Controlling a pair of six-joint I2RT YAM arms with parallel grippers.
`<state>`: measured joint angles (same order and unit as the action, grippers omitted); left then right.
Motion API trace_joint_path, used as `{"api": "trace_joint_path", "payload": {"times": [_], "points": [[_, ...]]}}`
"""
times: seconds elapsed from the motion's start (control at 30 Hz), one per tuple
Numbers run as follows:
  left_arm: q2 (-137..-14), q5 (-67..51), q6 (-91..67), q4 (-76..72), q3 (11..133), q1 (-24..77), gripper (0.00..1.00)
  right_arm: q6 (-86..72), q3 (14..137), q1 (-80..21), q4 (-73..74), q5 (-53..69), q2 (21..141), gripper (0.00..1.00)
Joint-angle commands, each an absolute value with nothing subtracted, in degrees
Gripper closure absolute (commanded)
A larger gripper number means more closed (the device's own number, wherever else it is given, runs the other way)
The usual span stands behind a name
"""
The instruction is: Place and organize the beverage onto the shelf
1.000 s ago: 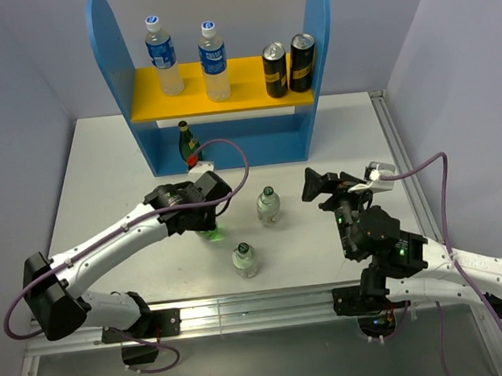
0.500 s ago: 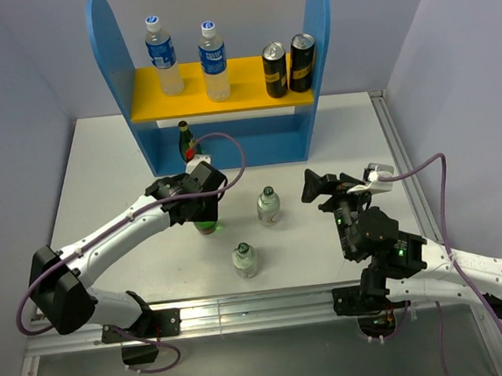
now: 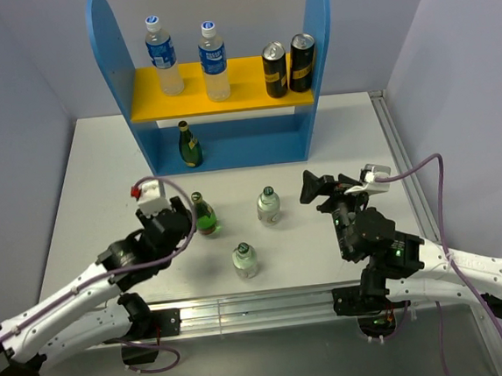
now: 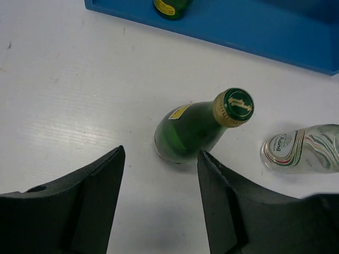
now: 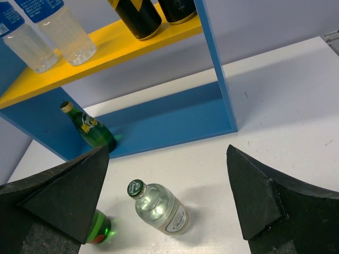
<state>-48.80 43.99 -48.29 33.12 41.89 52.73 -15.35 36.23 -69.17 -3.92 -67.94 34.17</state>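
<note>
Left pincer [image 4: 161,153] withdrawn, bottle [image 4: 190,132] label seemingly half-hidden

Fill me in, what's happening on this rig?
Left gripper is open and empty, facing a green bottle standing on the table. Right gripper is open and empty. The shelf holds two blue-label bottles, two cans and a second green bottle. Two short clear bottles wait on the table.

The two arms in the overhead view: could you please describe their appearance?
The left arm and right arm have white links with black joints and black wedge-shaped jaws. A purple cable trails each. The left wrist carries a red-and-white block; a green light glows on the right.
</note>
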Motion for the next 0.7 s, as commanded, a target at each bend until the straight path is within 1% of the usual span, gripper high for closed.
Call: {"api": "trace_joint_path", "payload": {"times": [0.0,0.03,0.07,0.13,0.3,0.4,0.67], "points": [[-43.5,50.5,-49.7,15.6,32.9,54.6,0.38,-15.3,35.9,-69.2,-6.5,-69.2,34.5,0.02],[-41.8,50.8,-49.0,10.8,29.7,54.8,0.38,-15.4,35.9,-69.1,-6.5,-69.2,34.6,0.02],[-41.2,51.1,-47.7,8.1,28.5,54.9,0.40,-15.4,35.9,-69.1,-6.5,-69.2,34.7,0.02],[-41.0,51.2,-45.2,1.2,25.8,55.4,0.41,-15.4,35.9,-69.1,-6.4,-69.3,34.9,0.02],[-43.3,50.8,-37.4,-8.2,24.3,56.4,0.43,-15.2,35.9,-68.9,-6.7,-69.3,35.0,0.02],[-44.0,50.2,-33.8,-11.0,24.3,56.9,0.44,-15.1,35.8,-68.9,-6.8,-69.4,35.2,0.02],[-44.4,46.1,-29.5,-9.9,26.0,57.3,0.45,-15.4,35.7,-68.7,-7.1,-69.2,35.3,0.02]]}}
